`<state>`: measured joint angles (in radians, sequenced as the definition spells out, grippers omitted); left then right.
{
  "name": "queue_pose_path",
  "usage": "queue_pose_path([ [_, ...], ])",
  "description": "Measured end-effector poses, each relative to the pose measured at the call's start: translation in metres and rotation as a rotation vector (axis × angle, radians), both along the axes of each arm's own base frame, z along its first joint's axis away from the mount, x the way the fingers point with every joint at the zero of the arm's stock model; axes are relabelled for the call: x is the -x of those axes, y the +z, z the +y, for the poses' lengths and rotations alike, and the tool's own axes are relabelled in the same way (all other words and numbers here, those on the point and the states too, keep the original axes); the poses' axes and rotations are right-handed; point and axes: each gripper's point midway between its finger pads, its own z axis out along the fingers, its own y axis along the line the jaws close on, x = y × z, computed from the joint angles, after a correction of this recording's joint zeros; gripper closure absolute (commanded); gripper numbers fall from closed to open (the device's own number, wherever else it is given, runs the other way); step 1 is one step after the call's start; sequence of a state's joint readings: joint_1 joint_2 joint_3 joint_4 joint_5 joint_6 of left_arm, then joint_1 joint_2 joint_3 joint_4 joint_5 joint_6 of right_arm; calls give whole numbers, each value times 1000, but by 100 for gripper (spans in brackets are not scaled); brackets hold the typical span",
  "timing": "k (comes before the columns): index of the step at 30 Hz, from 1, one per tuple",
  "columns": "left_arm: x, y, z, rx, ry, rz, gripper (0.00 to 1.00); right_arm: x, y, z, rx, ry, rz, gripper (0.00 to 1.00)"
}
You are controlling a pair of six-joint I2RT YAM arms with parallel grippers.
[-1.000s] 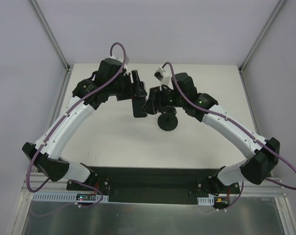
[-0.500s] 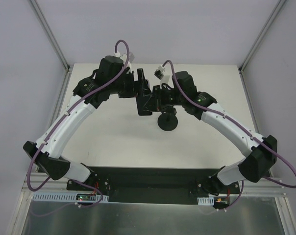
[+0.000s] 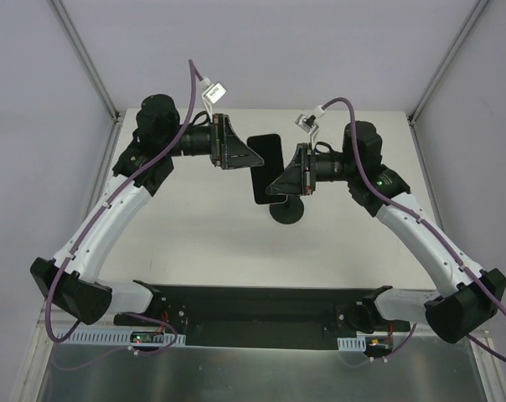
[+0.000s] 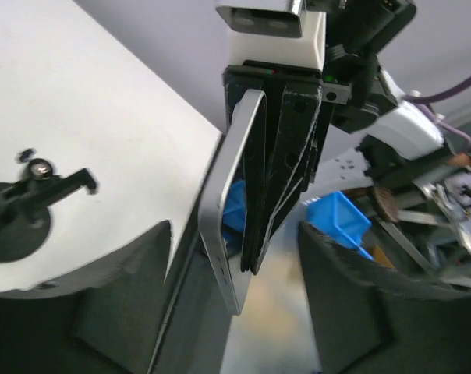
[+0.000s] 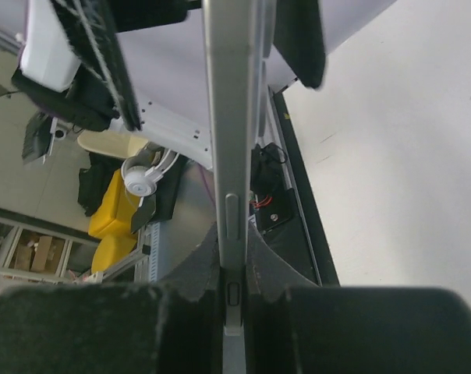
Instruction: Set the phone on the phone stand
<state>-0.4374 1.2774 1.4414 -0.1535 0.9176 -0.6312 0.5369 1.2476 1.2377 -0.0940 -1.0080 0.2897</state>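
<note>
The phone hangs in the air between both arms, just behind the phone stand. My right gripper is shut on its lower end; the right wrist view shows the phone edge-on, pinched between the pads. My left gripper stands open on the phone's other side. In the left wrist view the phone runs edge-on between the spread fingers without touching them. The stand sits on the table at left, its clamp head bare.
The white table is walled by white panels with metal corner posts. A black mounting plate carries both arm bases at the near edge. Blue bins lie beyond the table.
The right gripper has shut on the phone. The left gripper has stayed open. Both wrists have turned and drawn apart, and the phone has shifted right, to just behind the stand.
</note>
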Motion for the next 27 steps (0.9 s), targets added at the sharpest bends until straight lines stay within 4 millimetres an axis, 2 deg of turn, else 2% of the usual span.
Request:
queue_pose_path([
  [4, 8, 4, -17, 49, -132, 15, 58, 10, 11, -1, -34, 47, -10, 99],
  [6, 9, 7, -20, 68, -162, 17, 63, 11, 13, 0, -41, 54, -6, 99],
  [7, 10, 10, -22, 81, -177, 16, 69, 11, 14, 0, -45, 58, -8, 99],
  [10, 12, 22, -24, 132, -211, 9, 81, 13, 17, 0, -55, 70, -9, 99],
  [13, 12, 27, -26, 164, -235, 13, 82, 15, 21, 0, -69, 83, -29, 99],
  [16, 11, 27, -29, 176, -250, 26, 93, 16, 20, 1, -71, 87, -28, 99],
  [17, 10, 27, -29, 178, -252, 31, 100, 16, 21, 1, -72, 89, -29, 99],
  [18, 10, 27, -29, 178, -255, 30, 100, 16, 21, 1, -72, 88, -24, 96],
  [19, 10, 27, -29, 178, -256, 26, 100, 16, 21, 1, -71, 89, -20, 80],
  [20, 10, 26, -29, 178, -256, 26, 100, 16, 21, 1, -71, 88, -21, 42],
  [21, 9, 25, -29, 174, -254, 20, 100, 15, 20, 1, -68, 82, -22, 29],
  [23, 6, 18, -31, 144, -231, 24, 100, 11, 13, 1, -43, 49, -20, 9],
  [24, 2, 13, -31, 122, -206, 24, 100, 6, 8, 1, -22, 13, -23, 2],
  [27, -21, -9, -30, 19, -25, 33, 100, -15, -16, -9, 89, -174, -13, 4],
])
